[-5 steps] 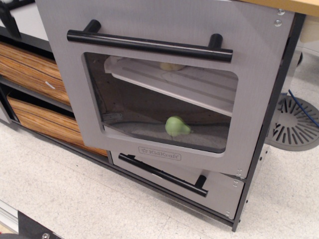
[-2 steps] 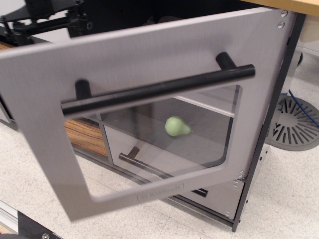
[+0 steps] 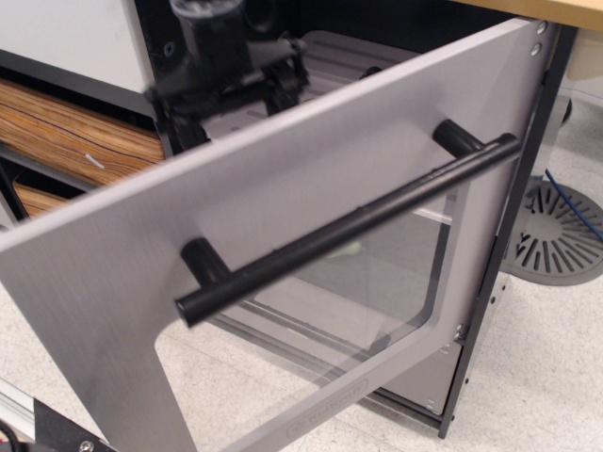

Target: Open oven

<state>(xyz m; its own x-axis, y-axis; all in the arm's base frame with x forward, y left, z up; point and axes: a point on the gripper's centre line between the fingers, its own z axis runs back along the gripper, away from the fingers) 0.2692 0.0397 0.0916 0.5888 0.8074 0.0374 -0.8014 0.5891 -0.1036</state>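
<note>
The grey oven door [image 3: 273,188] stands swung wide open toward me, hinged on its right side. Its long black bar handle [image 3: 349,226] runs diagonally across the door above the clear window [image 3: 377,292]. The KidKraft mark [image 3: 325,411] is at the door's lower edge. My black gripper [image 3: 231,94] is behind the door's top edge, at the oven opening; its fingertips are blurred and partly hidden by the door. A pale shelf [image 3: 344,52] shows inside the oven. A green pear-like thing [image 3: 350,250] shows faintly through the window.
Wood-grain brown drawers [image 3: 75,127] are to the left of the oven. A shorter grey drawer [image 3: 424,377] sits below the oven at the right. A round grey slotted base [image 3: 556,231] lies on the floor at the right. A wooden countertop [image 3: 556,9] runs above.
The oven door has swung from nearly shut to wide open toward me. My gripper has moved right from the upper left to behind the door's top edge.
</note>
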